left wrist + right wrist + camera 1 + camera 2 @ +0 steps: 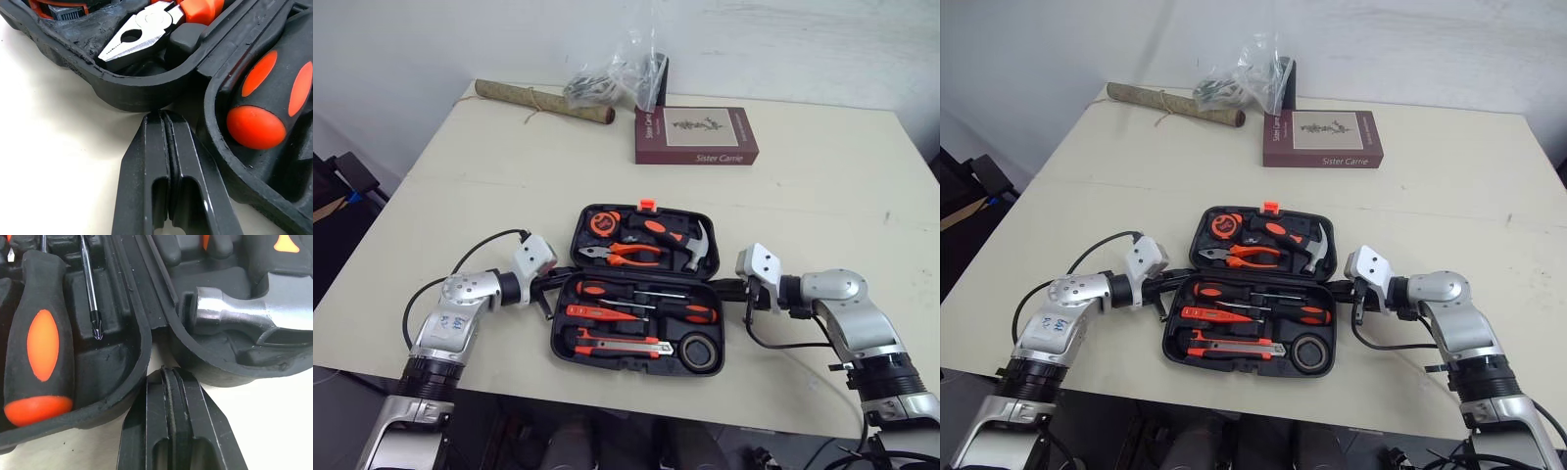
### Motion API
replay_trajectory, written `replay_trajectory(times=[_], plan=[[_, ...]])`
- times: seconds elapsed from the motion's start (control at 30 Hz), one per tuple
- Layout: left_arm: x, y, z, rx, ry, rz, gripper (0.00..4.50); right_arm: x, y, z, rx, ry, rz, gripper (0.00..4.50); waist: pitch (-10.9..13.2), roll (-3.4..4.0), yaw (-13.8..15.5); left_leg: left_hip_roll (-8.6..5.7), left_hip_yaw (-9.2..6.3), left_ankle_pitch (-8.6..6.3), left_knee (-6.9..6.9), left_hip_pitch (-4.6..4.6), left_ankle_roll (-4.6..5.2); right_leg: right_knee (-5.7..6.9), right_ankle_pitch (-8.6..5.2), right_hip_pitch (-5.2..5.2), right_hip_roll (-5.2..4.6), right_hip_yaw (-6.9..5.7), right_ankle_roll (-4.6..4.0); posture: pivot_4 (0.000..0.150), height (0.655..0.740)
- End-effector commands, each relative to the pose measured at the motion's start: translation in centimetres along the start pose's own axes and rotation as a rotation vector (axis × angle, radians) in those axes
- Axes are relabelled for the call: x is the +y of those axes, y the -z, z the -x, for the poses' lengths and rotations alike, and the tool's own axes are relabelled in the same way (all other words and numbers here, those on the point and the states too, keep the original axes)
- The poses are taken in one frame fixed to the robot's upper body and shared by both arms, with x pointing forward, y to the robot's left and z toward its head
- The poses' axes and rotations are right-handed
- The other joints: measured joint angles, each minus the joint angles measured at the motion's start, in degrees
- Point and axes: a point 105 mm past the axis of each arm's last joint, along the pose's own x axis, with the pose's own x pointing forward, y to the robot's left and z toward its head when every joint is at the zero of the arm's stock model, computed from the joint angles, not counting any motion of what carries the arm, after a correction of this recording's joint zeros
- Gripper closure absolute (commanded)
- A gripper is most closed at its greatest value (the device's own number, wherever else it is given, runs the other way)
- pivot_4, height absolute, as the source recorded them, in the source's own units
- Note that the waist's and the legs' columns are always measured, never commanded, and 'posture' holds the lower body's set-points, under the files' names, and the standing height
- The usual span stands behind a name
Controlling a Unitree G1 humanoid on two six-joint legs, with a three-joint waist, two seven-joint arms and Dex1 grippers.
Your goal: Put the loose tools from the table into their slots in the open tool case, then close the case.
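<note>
1. Step in hand, as I judge it: closing. I see no loose tool on the table (822, 206); every slot I can make out in the case (626, 363) looks filled.
2. Case: it lies open and flat near the table's front edge, between my two arms, black, with an orange latch on the far rim.
3. Far half: tape measure (603, 221), pliers (625, 255) and hammer (690, 245), all seated.
4. Near half: two screwdrivers (641, 291), a knife (617, 345) and a roll of tape (702, 351), all lying low in their moulds.
5. Left claw (160, 117): fingers pressed together, holding nothing, tip in the notch where the two halves meet on the left side. I cannot tell whether it touches the rim.
6. Right claw (168, 369): also pressed together and empty, tip at the matching notch on the right side, just beside the hammer's head.
7. Next move, I reckon: get under one half's edge from both sides, swing it over the hinge evenly, then press until the latch catches.
8. Risk: an uneven lift could skew the case or shake a tool out of its slot.
</note>
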Motion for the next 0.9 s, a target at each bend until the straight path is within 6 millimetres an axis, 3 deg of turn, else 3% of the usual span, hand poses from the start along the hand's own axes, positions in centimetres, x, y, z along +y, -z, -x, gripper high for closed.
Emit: replay_trajectory(times=[0.03, 0.1, 0.2, 0.33, 0.43, 0.47, 0.6, 0.73, 0.9], plan=[[-0.1, 0.6, -0.1, 0.011, -0.005, -0.001, 4.48, 0.4, -1.4, -0.1, -0.03, -0.009, 0.046, 4.5, 0.0, 0.0, 0.0, 0.0, 0.0, 0.0, 0.0, 0.01, 0.0, 0.01, 0.0, 0.0, 0.0, 0.0, 0.0, 0.15, 0.74], [2.0, 0.4, 2.0, -0.016, -0.135, 0.02, 4.48, 0.2, -0.9, 0.9, -0.013, 0.005, -0.03, 4.5, 0.0, 0.0, 0.0, 0.0, 0.0, 0.0, 0.0, 0.01, 0.0, 0.0, 0.0, 0.0, 0.0, 0.0, 0.0, 0.15, 0.74], [3.1, -0.5, 5.0, -0.081, -0.19, 0.053, 3.78, -0.2, -1.3, 2.5, -0.003, 0.026, -0.094, 3.64, 0.0, -0.01, -0.5, 0.04, 0.0, 0.0, -0.03, -0.07, 0.0, 0.01, 0.0, -0.09, 0.02, 0.0, 0.0, 0.15, 0.74], [3.8, -3.4, 9.1, -0.161, -0.218, 0.119, 2.08, -2.7, -2.9, 5.4, 0.017, 0.21, -0.302, 1.72, 0.0, -0.05, -1.2, 0.08, -0.01, 0.0, -0.08, -0.09, -0.02, 0.02, 0.0, -0.1, 0.03, -0.03, 0.0, 0.15, 0.74], [3.6, -5.9, 9.9, -0.17, -0.182, 0.279, 0.69, -2.1, -4.3, 6.2, 0.103, 0.169, -0.518, 0.19, 0.1, -0.04, -1.0, 0.06, -0.09, 0.01, -0.06, -0.1, -0.03, -0.03, 0.0, -0.1, -0.02, -0.01, 0.0, 0.15, 0.74], [3.3, -6.4, 9.7, -0.145, -0.155, 0.332, 0.24, -1.8, -4.9, 6.3, 0.118, 0.142, -0.59, 0.0, 0.1, -0.04, -1.0, 0.06, -0.11, 0.01, -0.06, -0.1, -0.03, -0.04, 0.0, -0.08, -0.01, -0.01, -0.01, 0.15, 0.74], [3.5, -7.0, 7.5, -0.018, -0.162, 0.459, 0.07, -2.1, -6.0, 5.5, 0.205, 0.151, -0.784, 0.0, 0.1, -0.04, -1.0, 0.0, -0.28, 0.0, -0.14, -0.19, -0.04, -0.09, -0.01, -0.1, -0.02, 0.03, -0.01, 0.15, 0.74], [4.8, -6.2, 5.3, 0.072, -0.234, 0.516, 0.07, -3.5, -6.0, 3.9, 0.239, 0.224, -0.819, 0.0, 0.1, -0.05, -1.0, -0.11, -0.23, 0.02, -0.14, -0.31, -0.01, 0.09, 0.0, -0.19, -0.02, 0.07, -0.01, 0.15, 0.74], [5.5, -6.1, 2.8, 0.085, -0.231, 0.553, 0.07, -4.8, -5.0, 2.8, 0.283, 0.323, -0.866, 0.0, 0.1, -0.08, -1.0, -0.26, -0.07, 0.13, 0.15, -1.38, 0.04, 0.71, 0.01, -1.48, -0.03, 0.23, 0.01, 0.15, 0.74]])
